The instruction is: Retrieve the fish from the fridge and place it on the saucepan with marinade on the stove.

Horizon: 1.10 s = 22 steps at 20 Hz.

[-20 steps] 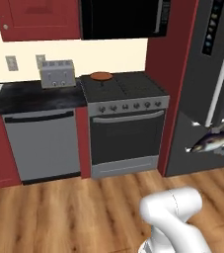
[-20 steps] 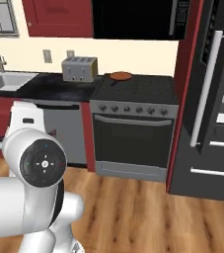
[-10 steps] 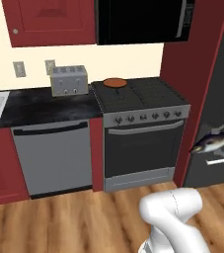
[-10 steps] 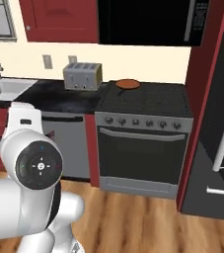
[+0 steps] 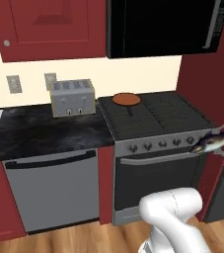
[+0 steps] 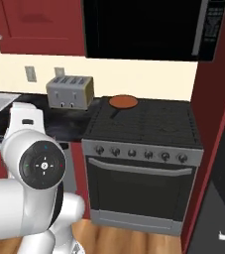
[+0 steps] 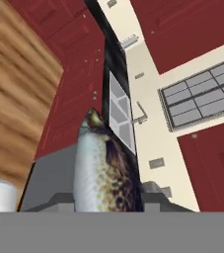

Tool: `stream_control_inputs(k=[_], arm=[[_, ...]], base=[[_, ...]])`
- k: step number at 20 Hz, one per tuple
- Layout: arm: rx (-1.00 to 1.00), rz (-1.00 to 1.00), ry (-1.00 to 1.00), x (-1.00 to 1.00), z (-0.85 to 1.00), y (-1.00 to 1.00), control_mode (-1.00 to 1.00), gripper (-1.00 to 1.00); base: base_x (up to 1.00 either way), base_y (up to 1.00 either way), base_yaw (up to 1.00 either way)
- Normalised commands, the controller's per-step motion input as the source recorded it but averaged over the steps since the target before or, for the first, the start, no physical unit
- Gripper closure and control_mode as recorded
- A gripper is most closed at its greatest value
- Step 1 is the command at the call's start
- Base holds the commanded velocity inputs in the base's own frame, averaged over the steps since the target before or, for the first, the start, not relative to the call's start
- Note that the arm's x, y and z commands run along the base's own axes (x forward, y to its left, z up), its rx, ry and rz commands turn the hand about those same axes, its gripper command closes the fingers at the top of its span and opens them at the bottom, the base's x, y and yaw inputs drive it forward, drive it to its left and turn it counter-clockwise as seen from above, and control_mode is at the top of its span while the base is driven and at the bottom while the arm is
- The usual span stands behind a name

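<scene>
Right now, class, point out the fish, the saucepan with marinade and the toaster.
fish [image 5: 211,143], left base view, mid-body.
saucepan with marinade [image 5: 126,100], left base view, sauce surface.
toaster [image 6: 70,93], right base view, front face.

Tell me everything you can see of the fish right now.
The fish is small and slender, silver-grey with a darker back. In the left base view it hangs in the air at the right edge, in front of the stove's front right corner, roughly level with the knobs, lying nearly flat with one end slightly raised. The hand view shows it close up: pale belly, brown speckled back, head pointing away from the camera. It rises from between the gripper's fingers, so it looks held; nothing else touches it.
</scene>
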Motion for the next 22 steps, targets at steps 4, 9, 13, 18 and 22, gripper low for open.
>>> stream_control_inputs(k=[4, 9, 13, 18, 22], arm=[[0.0, 0.0, 0.0, 0.0, 0.0, 0.0, 1.0, 1.0], [0.0, 0.0, 0.0, 0.0, 0.0, 0.0, 1.0, 1.0], [0.0, 0.0, 0.0, 0.0, 0.0, 0.0, 1.0, 1.0], [0.0, 0.0, 0.0, 0.0, 0.0, 0.0, 1.0, 1.0], [0.0, 0.0, 0.0, 0.0, 0.0, 0.0, 1.0, 1.0]], base=[[1.0, 0.0, 0.0], [0.99, 0.0, 0.0], [0.93, 0.0, 0.0], [0.89, 0.0, -0.01], [0.54, 0.0, 0.0]])
